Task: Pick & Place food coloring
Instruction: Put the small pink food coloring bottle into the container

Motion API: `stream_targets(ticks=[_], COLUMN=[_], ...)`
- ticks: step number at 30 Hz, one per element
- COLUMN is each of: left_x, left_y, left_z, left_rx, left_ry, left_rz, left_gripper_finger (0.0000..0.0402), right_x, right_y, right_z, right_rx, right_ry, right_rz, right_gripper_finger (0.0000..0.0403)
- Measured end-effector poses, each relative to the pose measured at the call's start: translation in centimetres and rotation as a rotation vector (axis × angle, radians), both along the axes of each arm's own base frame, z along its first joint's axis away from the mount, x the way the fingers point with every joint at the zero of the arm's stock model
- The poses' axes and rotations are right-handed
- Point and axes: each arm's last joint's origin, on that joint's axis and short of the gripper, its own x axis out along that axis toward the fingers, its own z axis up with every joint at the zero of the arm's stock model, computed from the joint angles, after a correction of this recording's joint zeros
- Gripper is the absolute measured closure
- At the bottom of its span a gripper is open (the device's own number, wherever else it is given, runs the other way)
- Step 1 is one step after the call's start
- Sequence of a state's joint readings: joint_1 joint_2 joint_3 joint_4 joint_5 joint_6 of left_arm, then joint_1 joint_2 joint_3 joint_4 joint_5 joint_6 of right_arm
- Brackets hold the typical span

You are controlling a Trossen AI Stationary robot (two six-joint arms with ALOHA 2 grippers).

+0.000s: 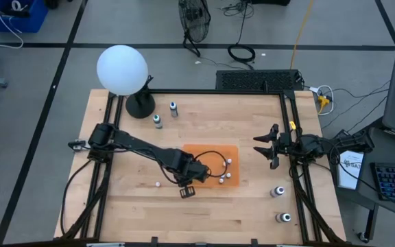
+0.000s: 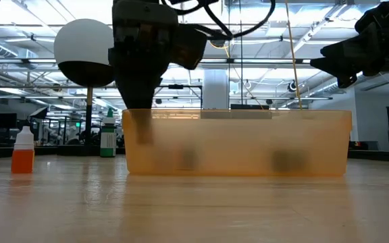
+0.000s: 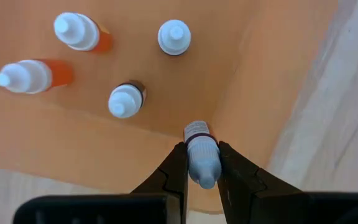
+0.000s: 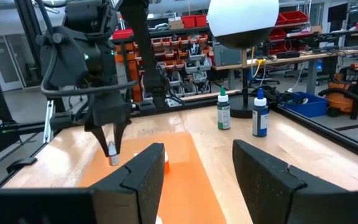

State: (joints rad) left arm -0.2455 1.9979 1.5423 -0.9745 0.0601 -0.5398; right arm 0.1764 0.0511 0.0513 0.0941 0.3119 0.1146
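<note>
The food coloring bottles are tiny, with white caps. Several stand in the flat orange tray, seen from above as bottles in the left wrist view. My left gripper points down over the tray's near left corner and is shut on one small bottle. More bottles stand on the table: two near the globe, two near the right edge, one dot left of the tray. My right gripper waits open, right of the tray. My left gripper pinches the small bottle by its white cap end between its two fingers, from above, pointing down. The bottle stands upright, its dark-banded body below the fingertips and low inside the tray's corner. Whether its base touches the tray floor, I cannot tell.
A big white globe on a black base stands at the far left corner. Black rails frame the table. In the low view an orange bottle and a green one stand left of the tray wall. Bare wood lies toward the near edge.
</note>
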Motion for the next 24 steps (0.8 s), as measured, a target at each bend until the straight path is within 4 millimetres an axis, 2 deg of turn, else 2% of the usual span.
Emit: stream_targets(ticks=[17,24], left_x=[0.7,0.9], left_y=[0.4,0.4], left_z=[-2.4,-2.1], left_rx=[-0.011,-0.021], left_ry=[0.06,0.03], left_rz=[-0.002,0.0], left_gripper_finger=[0.0341,0.0259], right_x=[0.0,0.0], right_y=[0.0,0.0], right_z=[0.0,0.0], right_rx=[0.0,0.0], right_ry=[-0.003,0.002], right_rz=[0.0,0.0], right_gripper_finger=[0.0226,0.0223])
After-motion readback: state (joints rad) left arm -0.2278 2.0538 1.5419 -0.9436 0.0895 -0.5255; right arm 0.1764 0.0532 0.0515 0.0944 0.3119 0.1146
